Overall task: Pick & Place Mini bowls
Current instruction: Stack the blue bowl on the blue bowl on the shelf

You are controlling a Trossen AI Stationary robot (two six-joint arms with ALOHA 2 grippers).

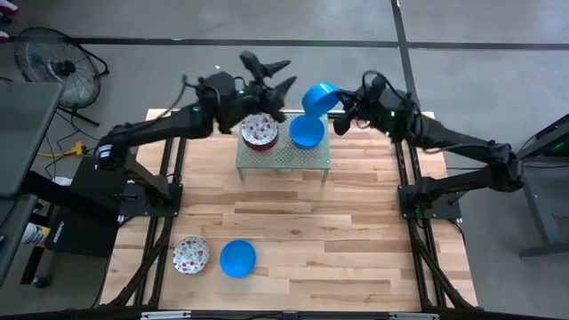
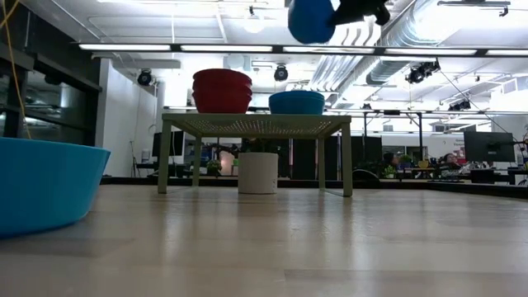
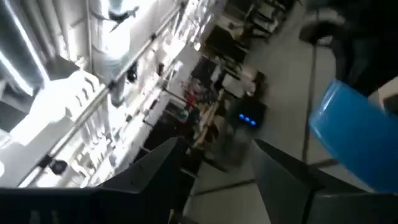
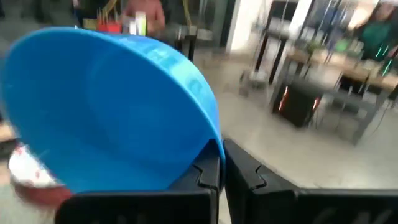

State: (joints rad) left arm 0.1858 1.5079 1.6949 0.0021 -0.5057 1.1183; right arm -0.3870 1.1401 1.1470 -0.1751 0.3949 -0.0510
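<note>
Here, a wooden table under both arms, with a pale green rack at its far middle. On the rack, a stack of floral bowls at the left and a single blue bowl at the right, side by side. Above the rack's right end, well clear of the blue bowl there, the right gripper, clamped tight on the rim of a tilted blue bowl. Above the floral stack, the left gripper, half open, holding nothing. Near the table's front left, a lone floral bowl just beside a lone blue bowl.
</note>
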